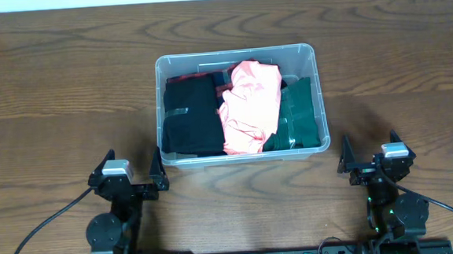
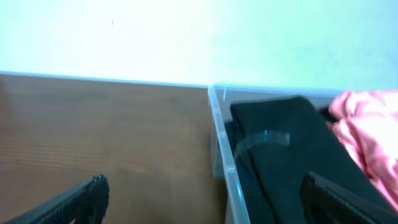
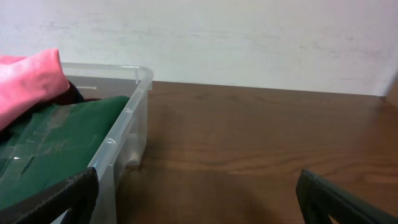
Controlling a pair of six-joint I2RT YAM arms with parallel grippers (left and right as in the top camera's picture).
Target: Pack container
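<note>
The clear plastic container (image 1: 236, 57) sits on the wooden table, a little behind the middle. Inside lie a black folded garment (image 1: 190, 117) at left, a pink garment (image 1: 249, 106) in the middle and a dark green garment (image 1: 298, 116) at right. My left gripper (image 1: 132, 174) is open and empty near the tub's front left corner. My right gripper (image 1: 370, 159) is open and empty to the right of the tub's front right corner. The left wrist view shows the tub's left rim (image 2: 222, 140) and the black garment (image 2: 292, 149). The right wrist view shows the tub's right wall (image 3: 127, 127) and the green garment (image 3: 56, 140).
The brown wooden table (image 1: 67, 89) spreads to both sides of the tub. A pale wall (image 3: 249, 37) stands behind the table's far edge. Black cables (image 1: 43, 225) run from both grippers toward the front edge.
</note>
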